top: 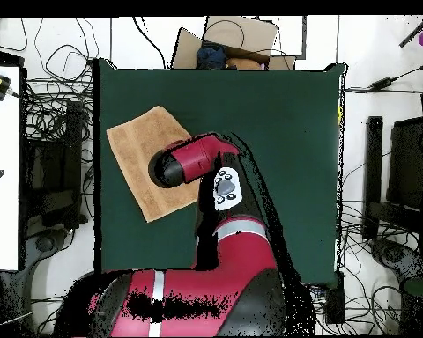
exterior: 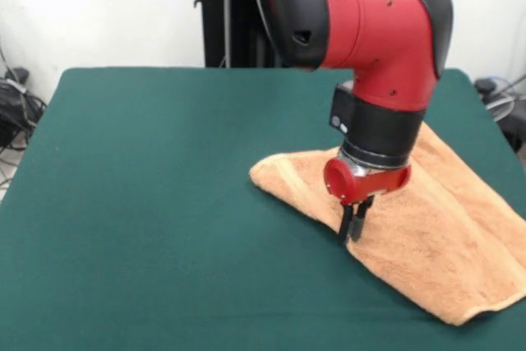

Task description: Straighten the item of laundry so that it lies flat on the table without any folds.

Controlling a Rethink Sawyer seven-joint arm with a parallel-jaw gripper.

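The light orange-tan towel [exterior: 444, 236] lies on the right part of the dark green table [exterior: 148, 203], slanting from a rounded, doubled-over corner at the middle to a corner near the front right. Soft folds run along its length. My gripper [exterior: 354, 232] points straight down at the towel's left edge, its two black fingers close together and pinching the cloth at table level. In the overhead view the towel [top: 136, 150] lies at the table's [top: 285, 132] upper left, and the arm's wrist covers the gripper and part of the towel.
The towel reaches close to the table's right edge in the front view. Cables and black gear [exterior: 16, 108] lie off the table's left side. In the overhead view a cardboard box [top: 237, 40] sits beyond the far edge and a white bench [top: 3, 176] stands at the left.
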